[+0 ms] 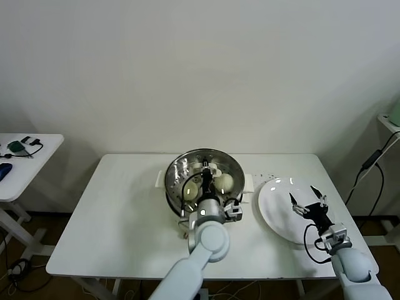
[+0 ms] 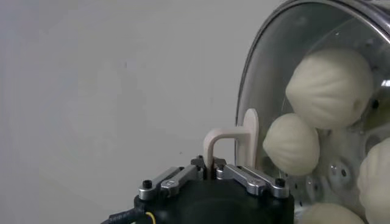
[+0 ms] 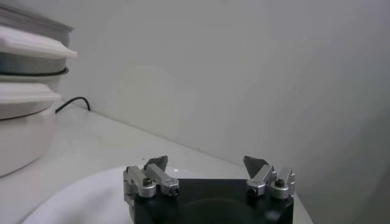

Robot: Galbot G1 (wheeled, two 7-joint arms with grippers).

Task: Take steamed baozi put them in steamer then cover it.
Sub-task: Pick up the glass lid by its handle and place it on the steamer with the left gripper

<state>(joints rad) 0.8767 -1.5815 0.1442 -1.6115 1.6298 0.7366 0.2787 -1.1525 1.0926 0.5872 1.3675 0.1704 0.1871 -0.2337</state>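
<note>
Head view: the left gripper (image 1: 207,170) is over the steamer (image 1: 178,170), directly above the cover (image 1: 220,164); the right gripper (image 1: 309,199) hangs released over the plate (image 1: 270,206), well apart

Left wrist view: jaws clenched on the cover's handle (image 2: 234,137), baozi (image 2: 329,85) beneath the glass, so letting go looks the next move

Right wrist view: jaws spread, empty

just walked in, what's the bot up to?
The left gripper is shut on the handle of the glass cover, holding it on the steamer at mid-table. The steamed baozi sit inside, seen through the glass. The right gripper hangs open over the white plate, holding nothing.
</note>
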